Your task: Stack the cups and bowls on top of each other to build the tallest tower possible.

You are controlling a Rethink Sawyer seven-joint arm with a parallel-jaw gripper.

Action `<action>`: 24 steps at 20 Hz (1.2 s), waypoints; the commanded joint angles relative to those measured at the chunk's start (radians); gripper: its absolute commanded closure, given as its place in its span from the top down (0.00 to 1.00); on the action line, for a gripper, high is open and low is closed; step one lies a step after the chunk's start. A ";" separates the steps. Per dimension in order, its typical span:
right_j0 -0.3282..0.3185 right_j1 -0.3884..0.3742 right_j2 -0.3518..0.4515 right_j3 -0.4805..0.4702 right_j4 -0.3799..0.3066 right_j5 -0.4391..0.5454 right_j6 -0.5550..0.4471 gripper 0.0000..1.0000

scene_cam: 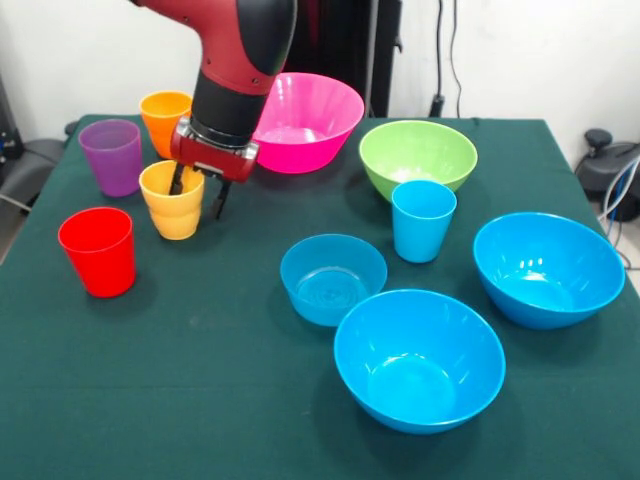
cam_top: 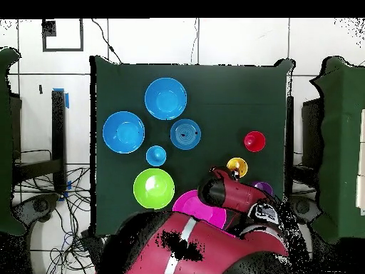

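Note:
My gripper (scene_cam: 198, 192) hangs at the yellow-orange cup (scene_cam: 172, 212). It is open, with one finger inside the cup's rim and the other outside its right wall. The orange cup (scene_cam: 165, 118) and the purple cup (scene_cam: 111, 156) stand just behind it, and the red cup (scene_cam: 97, 251) stands in front to the left. The light blue cup (scene_cam: 423, 220) stands alone by the green bowl (scene_cam: 418, 155). The pink bowl (scene_cam: 310, 120), the small blue bowl (scene_cam: 333, 278) and two large blue bowls (scene_cam: 418, 358) (scene_cam: 548, 268) each sit separately. Nothing is stacked.
All the pieces stand on a dark green tablecloth (scene_cam: 200, 380). In the overhead view the arm (cam_top: 214, 246) covers part of the pink bowl (cam_top: 196, 207) and the orange cup. Cables and chairs stand beyond the table's sides.

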 commanded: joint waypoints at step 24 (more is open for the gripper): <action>-0.003 -0.035 0.218 -0.015 -0.105 0.130 0.064 1.00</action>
